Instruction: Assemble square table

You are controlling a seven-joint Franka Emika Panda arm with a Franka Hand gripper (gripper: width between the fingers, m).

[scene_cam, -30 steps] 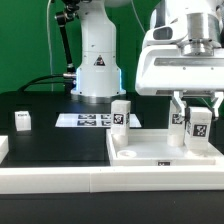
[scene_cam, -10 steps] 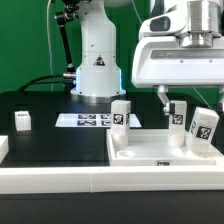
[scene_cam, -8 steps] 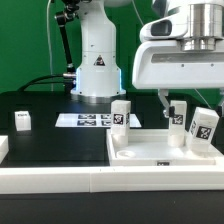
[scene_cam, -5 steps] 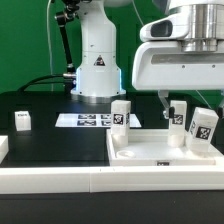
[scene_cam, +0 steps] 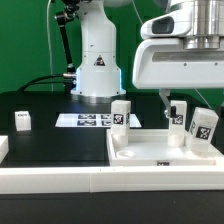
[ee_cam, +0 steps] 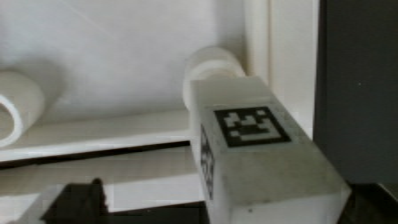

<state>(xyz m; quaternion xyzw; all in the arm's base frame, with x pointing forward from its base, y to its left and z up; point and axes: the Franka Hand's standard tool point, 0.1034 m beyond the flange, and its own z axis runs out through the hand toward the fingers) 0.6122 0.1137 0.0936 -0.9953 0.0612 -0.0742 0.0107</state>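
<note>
The square table top (scene_cam: 165, 168), a large white plastic tray, is being seen beneath the gripper (scene_cam: 188, 100), its jaws parted and empty. The small white tagged leg block (scene_cam: 205, 127), tilted just below, is being judged light, rigid, smooth, best gripped across flat sides.

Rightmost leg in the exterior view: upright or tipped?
Tipped: the rightmost leg leans, its edges and tag slanted off vertical.

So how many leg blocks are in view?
4, by the exterior view: left leg block alone at left; middle leg block beside the marker board; third leg block near the tabletop's back rim; tilted leg block at right. Others may be hidden.
</note>
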